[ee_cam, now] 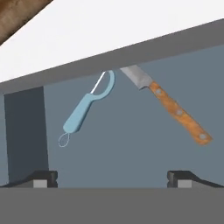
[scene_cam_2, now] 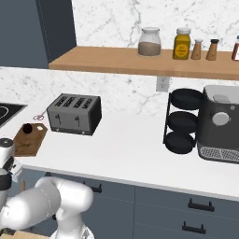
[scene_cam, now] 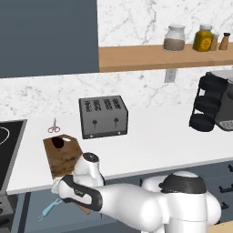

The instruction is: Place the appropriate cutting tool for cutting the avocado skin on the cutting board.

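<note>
**Below the table's front edge: two tools, one right choice**

Above the open drawer, the tool (ee_cam: 112,177) hangs spread and empty. Ahead, the knife (ee_cam: 177,109) lies just beside the light blue peeler (ee_cam: 85,109), both partly hidden by the overhang. Drifting sideways risks grabbing the peeler; descending carelessly could strike the edge. The cutting board (scene_cam: 63,157) with the avocado (scene_cam: 58,143) waits above.

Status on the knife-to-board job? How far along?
Done: nothing placed; the cutting board holds only the avocado. In hand: the tool is empty, fingertips apart, aimed at the knife lying beside the light blue peeler below the counter edge. Left: grasp the knife, lift it, set it on the board.
</note>
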You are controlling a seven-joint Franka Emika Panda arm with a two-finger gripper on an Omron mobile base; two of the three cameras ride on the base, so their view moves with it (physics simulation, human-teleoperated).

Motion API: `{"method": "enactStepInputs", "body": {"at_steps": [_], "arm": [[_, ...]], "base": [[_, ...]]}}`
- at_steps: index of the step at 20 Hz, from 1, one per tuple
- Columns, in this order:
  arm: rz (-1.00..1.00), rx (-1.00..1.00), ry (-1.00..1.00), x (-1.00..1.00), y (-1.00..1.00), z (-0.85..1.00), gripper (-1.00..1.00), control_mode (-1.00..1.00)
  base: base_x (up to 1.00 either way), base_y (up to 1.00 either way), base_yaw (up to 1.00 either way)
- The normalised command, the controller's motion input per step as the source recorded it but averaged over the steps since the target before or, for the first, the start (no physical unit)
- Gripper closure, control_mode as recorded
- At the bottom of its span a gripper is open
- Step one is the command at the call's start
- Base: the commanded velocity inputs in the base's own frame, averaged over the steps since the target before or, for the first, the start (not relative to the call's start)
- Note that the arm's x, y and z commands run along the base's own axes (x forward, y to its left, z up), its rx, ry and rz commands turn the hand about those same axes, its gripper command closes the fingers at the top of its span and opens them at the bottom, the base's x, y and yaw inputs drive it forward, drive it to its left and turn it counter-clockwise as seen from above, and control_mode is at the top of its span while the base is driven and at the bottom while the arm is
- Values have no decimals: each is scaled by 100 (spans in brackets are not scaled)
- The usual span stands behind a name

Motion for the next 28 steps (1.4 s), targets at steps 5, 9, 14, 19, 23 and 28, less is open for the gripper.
{"method": "enactStepInputs", "body": {"at_steps": [5, 9, 14, 19, 23, 28], "arm": [[0, -11, 5, -4, 42, -42, -100, -100], [1, -5, 0, -16, 29, -63, -100, -100], [3, 0, 0, -35, 22, -58, -100, -100], [3, 0, 1, -58, 23, -42, -100, -100], [4, 0, 5, -67, 21, -32, -100, -100], [4, 0, 7, -76, 25, -14, -100, -100]], "base": [[0, 0, 0], [0, 0, 0], [0, 0, 0], [0, 0, 0], [0, 0, 0], [0, 0, 0]]}}
